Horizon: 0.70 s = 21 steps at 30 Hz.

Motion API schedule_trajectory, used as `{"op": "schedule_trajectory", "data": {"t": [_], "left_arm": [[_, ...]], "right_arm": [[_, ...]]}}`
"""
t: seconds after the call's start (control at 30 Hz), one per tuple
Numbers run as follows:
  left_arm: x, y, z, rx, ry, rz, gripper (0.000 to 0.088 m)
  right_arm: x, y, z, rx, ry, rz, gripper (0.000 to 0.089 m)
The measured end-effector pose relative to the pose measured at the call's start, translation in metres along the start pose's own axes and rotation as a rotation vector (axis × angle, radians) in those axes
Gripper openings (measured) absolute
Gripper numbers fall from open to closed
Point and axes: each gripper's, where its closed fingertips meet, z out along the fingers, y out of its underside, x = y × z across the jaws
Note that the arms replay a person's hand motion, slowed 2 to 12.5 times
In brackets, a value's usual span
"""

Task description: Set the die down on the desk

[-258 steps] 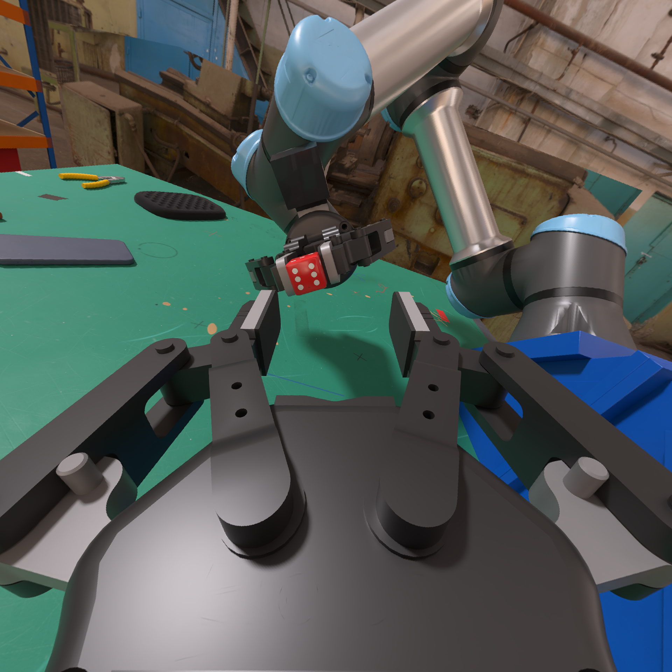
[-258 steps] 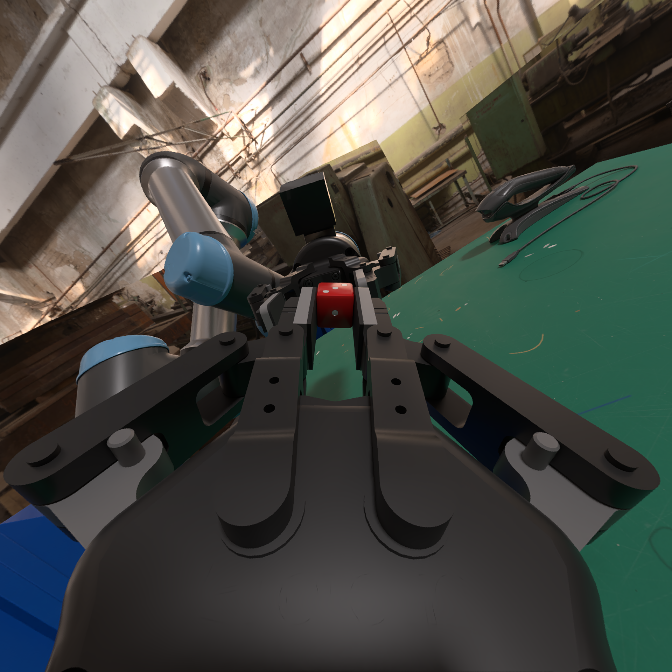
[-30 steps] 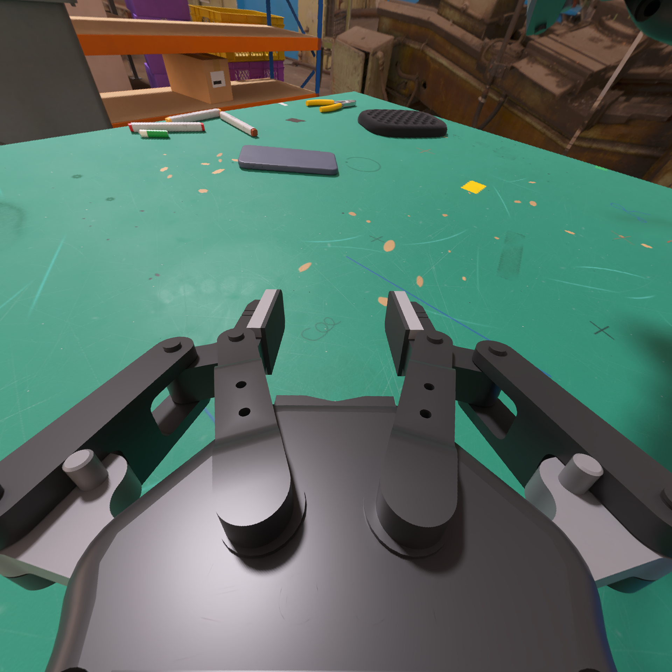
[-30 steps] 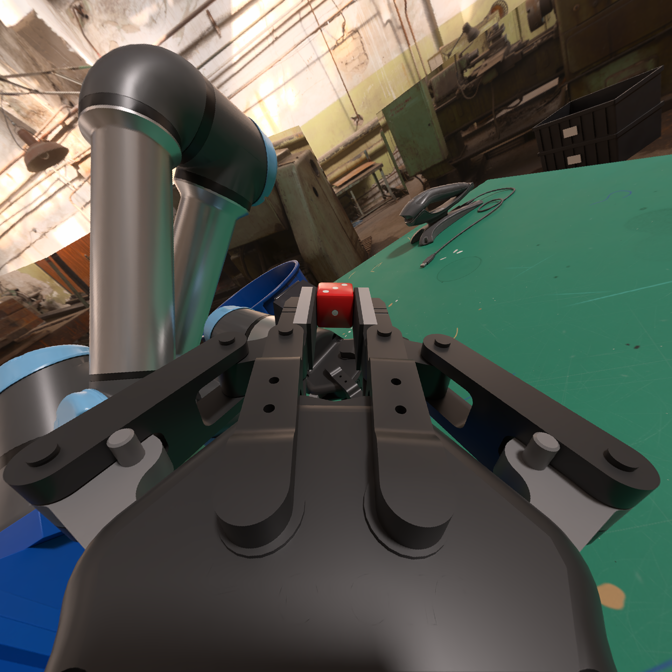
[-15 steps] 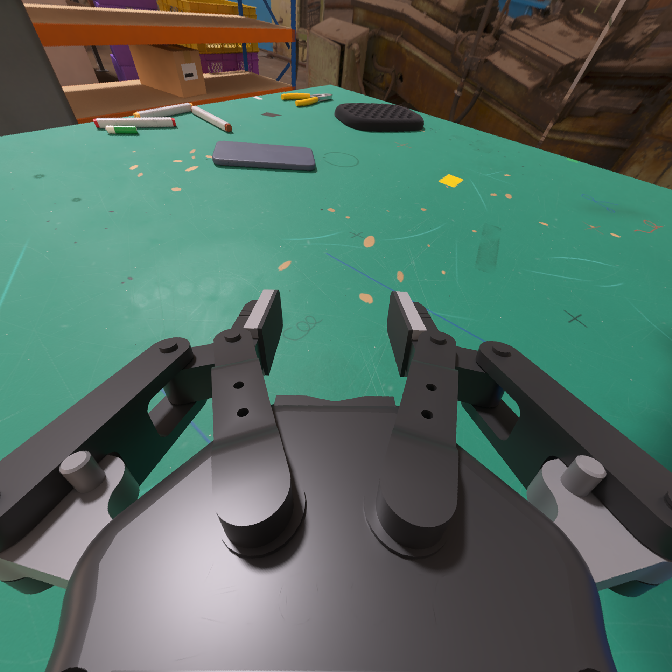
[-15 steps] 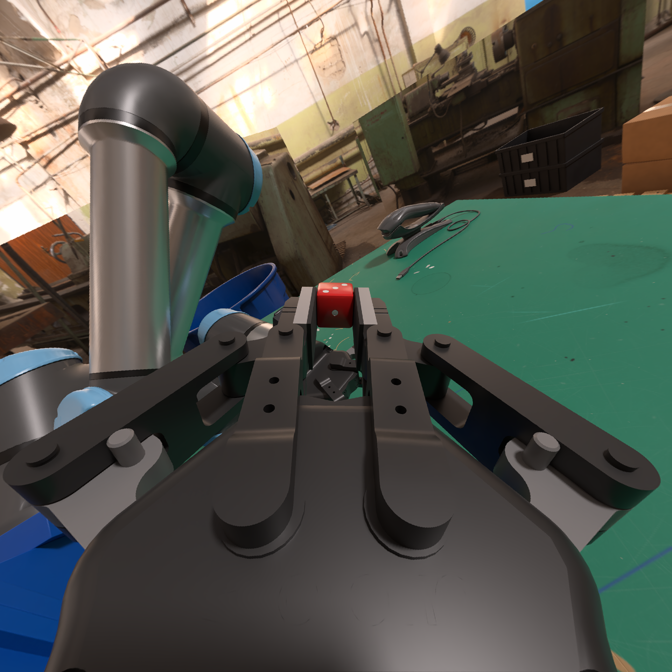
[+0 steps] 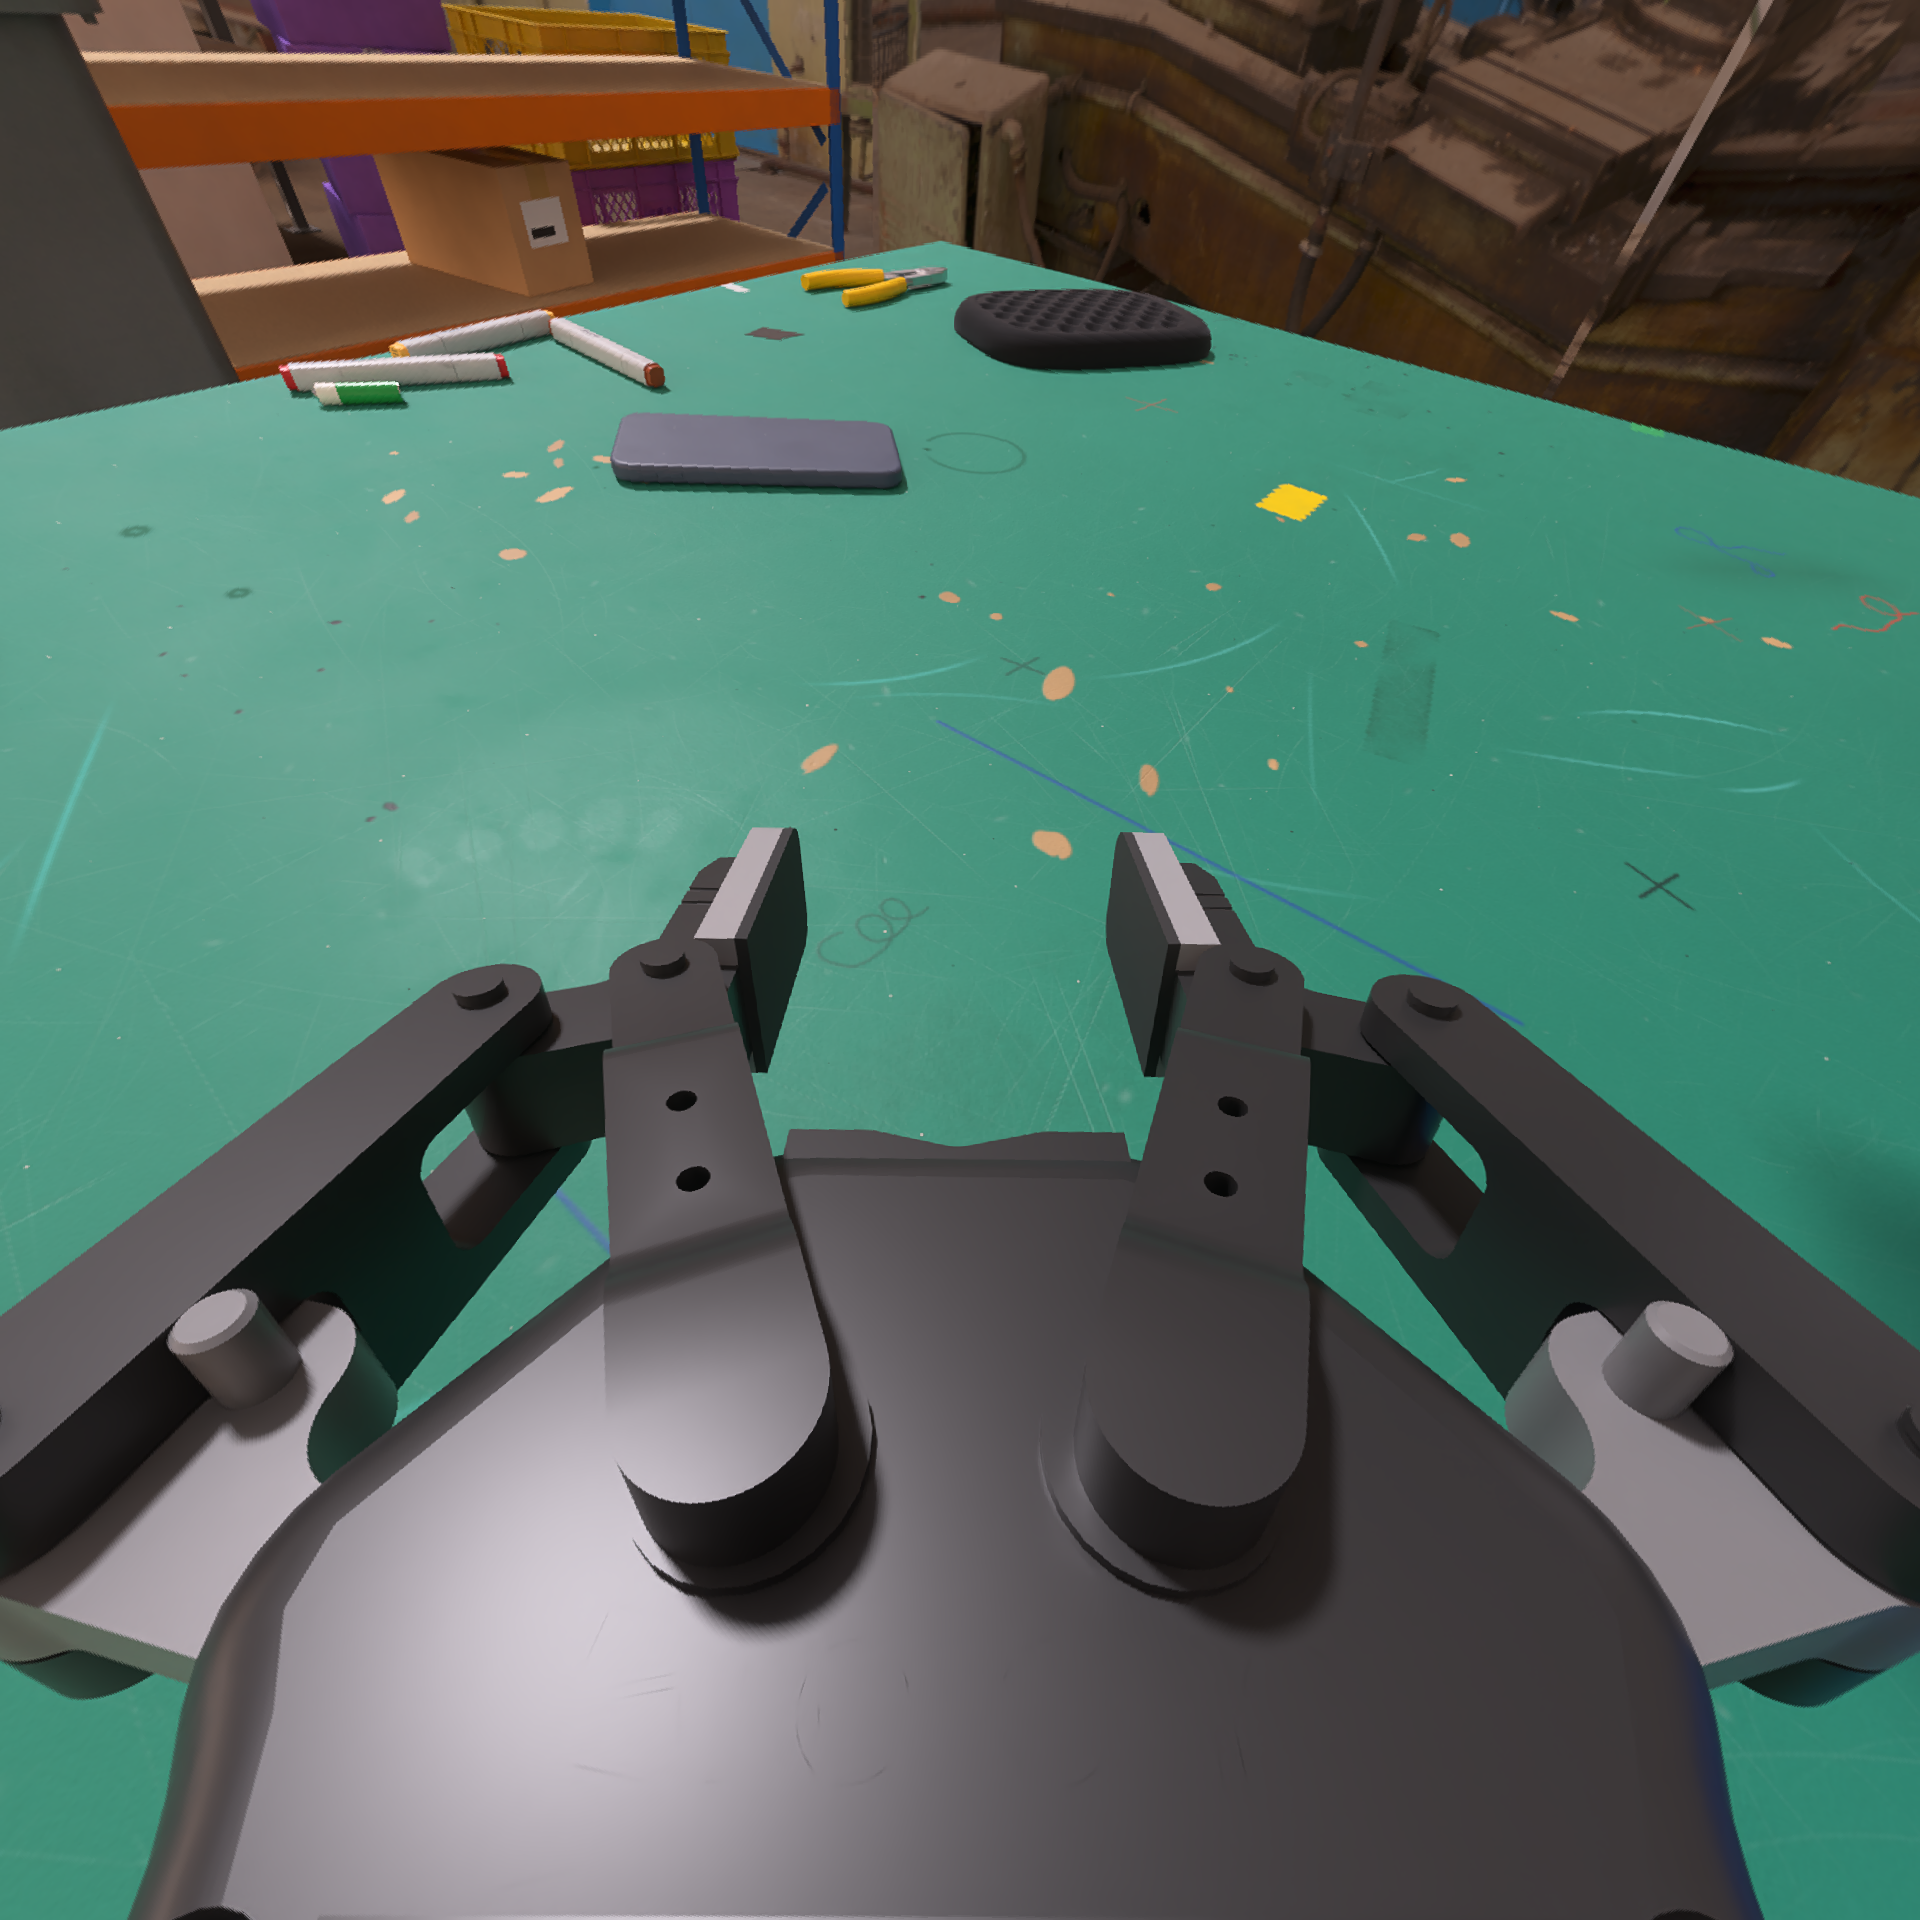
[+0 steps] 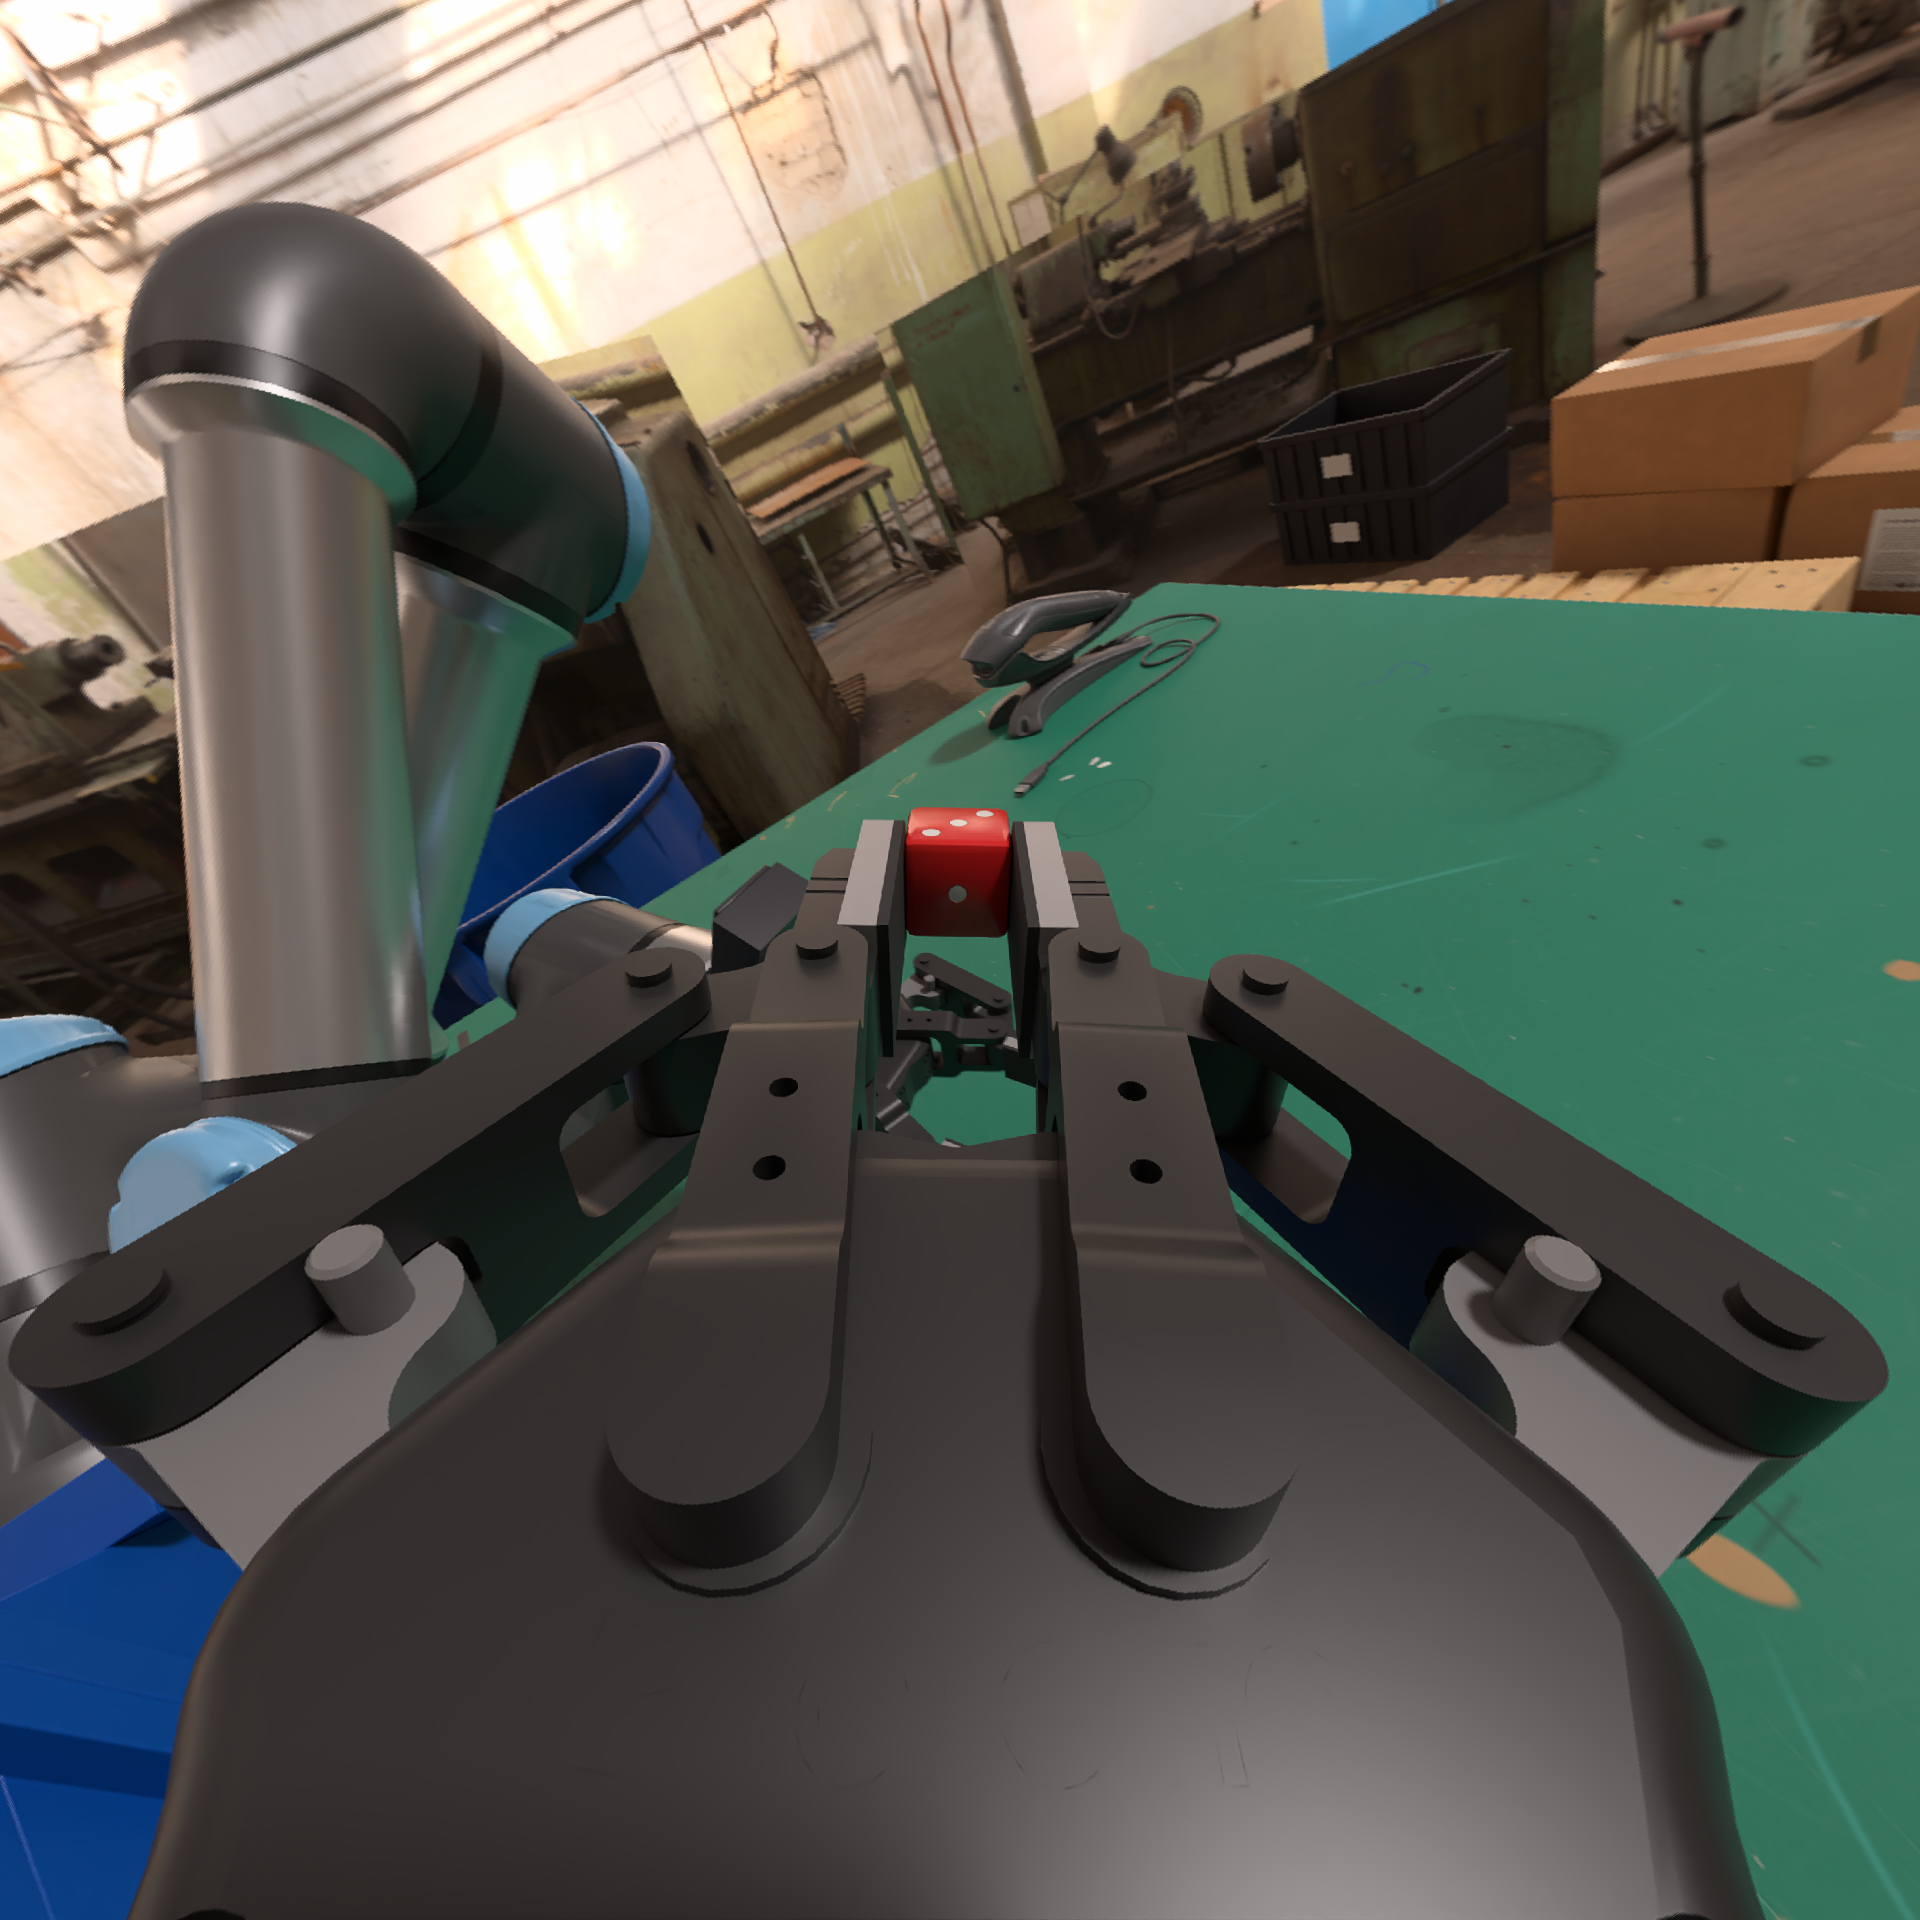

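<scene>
Right gripper (image 8: 957, 871) clamps the red die (image 8: 957, 871) above the green desk (image 8: 1455, 935), its side faces hidden; left gripper (image 7: 956, 935) hangs spread, empty.

Left gripper (image 7: 956, 935) above the green desk (image 7: 312, 727), fingers spread, nothing between them. Far side: grey slab (image 7: 756, 450), black dimpled pad (image 7: 1083, 327), yellow-handled pliers (image 7: 871, 283), four markers (image 7: 468, 353) (one green-banded) near the edge. Yellow square (image 7: 1291, 502) to the right, orange flecks scattered about.
</scene>
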Motion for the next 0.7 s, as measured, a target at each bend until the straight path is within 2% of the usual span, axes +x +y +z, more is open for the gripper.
{"op": "schedule_trajectory", "data": {"t": [0.33, 0.7], "left_arm": [[0.0, 0.0, -0.002, -0.001, -0.002, 0.014, 0.0526], [-0.001, -0.002, -0.003, 0.001, -0.003, 0.014, 0.0526]], "right_arm": [[0.024, -0.005, -0.036, -0.069, 0.165, -0.002, 0.0178], [0.062, 0.011, -0.084, -0.215, 0.411, 0.009, 0.0177]]}}
